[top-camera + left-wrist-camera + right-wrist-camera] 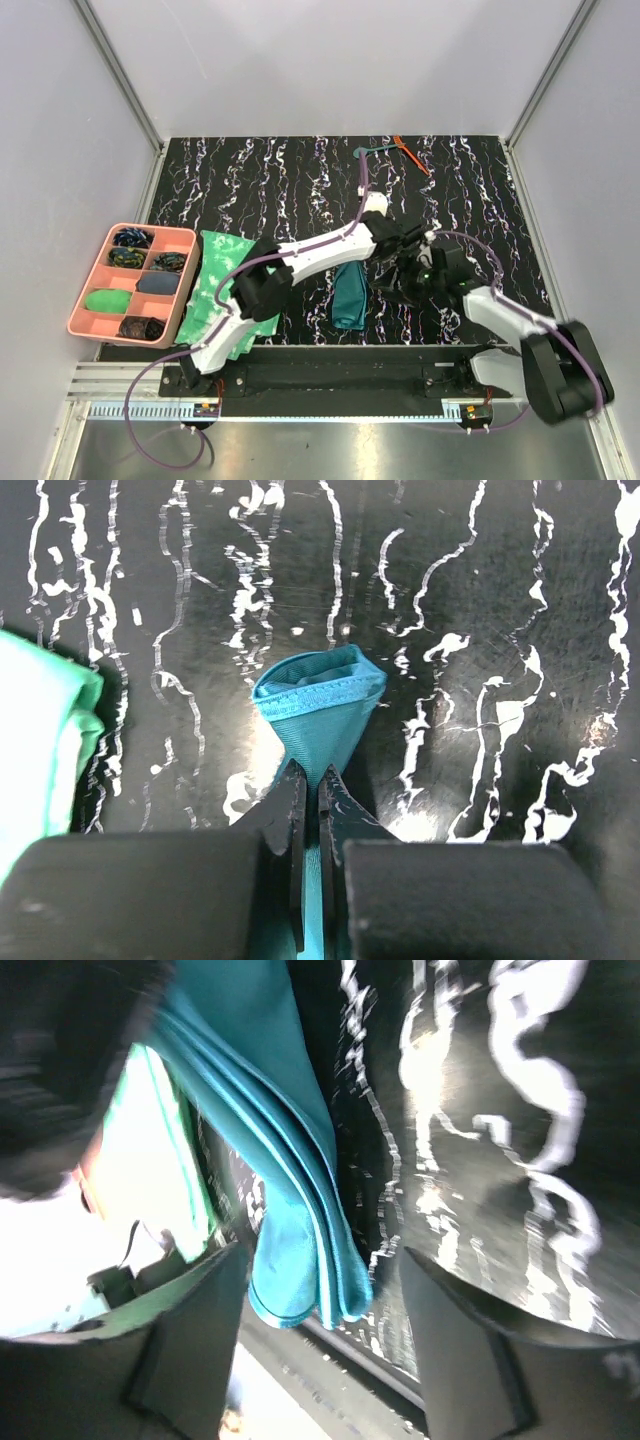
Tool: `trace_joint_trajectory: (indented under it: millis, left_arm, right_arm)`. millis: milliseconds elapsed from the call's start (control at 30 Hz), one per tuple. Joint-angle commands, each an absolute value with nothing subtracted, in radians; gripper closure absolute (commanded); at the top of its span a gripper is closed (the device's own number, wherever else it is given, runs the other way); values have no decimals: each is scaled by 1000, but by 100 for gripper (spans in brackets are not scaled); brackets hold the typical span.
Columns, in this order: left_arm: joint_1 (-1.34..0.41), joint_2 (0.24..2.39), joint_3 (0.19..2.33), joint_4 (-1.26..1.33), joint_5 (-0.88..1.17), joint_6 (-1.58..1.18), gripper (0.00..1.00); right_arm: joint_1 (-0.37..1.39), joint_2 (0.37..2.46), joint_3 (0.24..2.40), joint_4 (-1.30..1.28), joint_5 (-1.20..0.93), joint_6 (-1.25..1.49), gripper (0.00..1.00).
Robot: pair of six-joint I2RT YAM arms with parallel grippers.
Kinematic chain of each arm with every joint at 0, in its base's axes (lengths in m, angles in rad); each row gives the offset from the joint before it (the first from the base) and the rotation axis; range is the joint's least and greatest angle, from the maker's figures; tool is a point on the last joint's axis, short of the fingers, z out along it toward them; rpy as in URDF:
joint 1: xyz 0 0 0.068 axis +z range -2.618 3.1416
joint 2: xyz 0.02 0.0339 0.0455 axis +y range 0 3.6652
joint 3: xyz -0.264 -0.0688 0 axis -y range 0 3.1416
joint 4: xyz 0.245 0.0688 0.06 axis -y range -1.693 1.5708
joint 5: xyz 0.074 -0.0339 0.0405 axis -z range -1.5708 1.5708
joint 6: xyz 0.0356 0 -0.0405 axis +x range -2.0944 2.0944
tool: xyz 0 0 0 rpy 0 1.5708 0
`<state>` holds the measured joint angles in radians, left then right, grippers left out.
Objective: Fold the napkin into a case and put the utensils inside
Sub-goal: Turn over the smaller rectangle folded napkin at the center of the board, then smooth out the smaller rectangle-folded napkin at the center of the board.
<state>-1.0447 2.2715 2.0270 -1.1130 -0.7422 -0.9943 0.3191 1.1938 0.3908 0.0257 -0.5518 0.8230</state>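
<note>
The dark teal napkin is folded into a long narrow strip near the table's front middle. My left gripper is shut on its far end, and the pinched cloth fans out past the fingertips. My right gripper stands open just to the right of the strip. In the right wrist view the layered near end of the napkin lies between the spread fingers without being pinched. The utensils, a teal spoon and an orange-red stick, lie at the table's far edge.
A light green tie-dye cloth lies left of the napkin and shows in the wrist views. A pink compartment tray with several bundled cloths sits at the left. The metal front rail lies beyond the napkin's near end.
</note>
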Motion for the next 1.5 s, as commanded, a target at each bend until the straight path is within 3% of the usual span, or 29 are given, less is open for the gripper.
trace_joint_trajectory:
  millis: [0,67,200,300,400,467,667,867,1000,1167,1233,1267,1367,1467]
  left_arm:
    - [-1065,2356,2147,-1184,-848,-977,95]
    - [-1065,2390,2184,-1212,-853,-986,93]
    - [-1077,2439,2244,-1224,-851,-982,85]
    - [-1094,2444,2279,-1200,-848,-950,70]
    - [-1094,2431,2306,-1192,-807,-934,45]
    - [-1095,2410,2301,-1184,-772,-933,36]
    - [-1124,2153,2052,-1036,-666,-861,30]
    - [-1123,1765,1599,-712,-456,-778,35]
    - [-1082,1555,1239,-420,-220,-784,46]
    - [-1040,1477,991,-112,-17,-779,71]
    - [-1037,1482,971,-51,-6,-767,74]
    - [-1028,1497,957,-14,8,-761,75]
    - [-1009,1532,939,27,72,-755,76]
    - [-1005,1560,914,72,106,-770,77]
  right_arm:
    - [290,1020,429,-251,-344,749,25]
    - [279,942,436,-311,-301,761,17]
    - [252,905,451,-385,-243,739,11]
    - [229,936,456,-388,-245,726,9]
    - [197,986,471,-397,-270,726,8]
    - [172,989,462,-402,-272,727,7]
    - [129,996,468,-356,-323,687,6]
    - [129,1123,543,-204,-558,516,5]
    - [132,1273,658,-144,-733,453,10]
    - [195,1454,793,-9,-850,514,33]
    - [221,1543,842,76,-931,566,40]
    - [227,1569,853,103,-952,584,52]
    - [250,1664,894,153,-1003,621,66]
    - [252,1726,919,155,-1002,618,71]
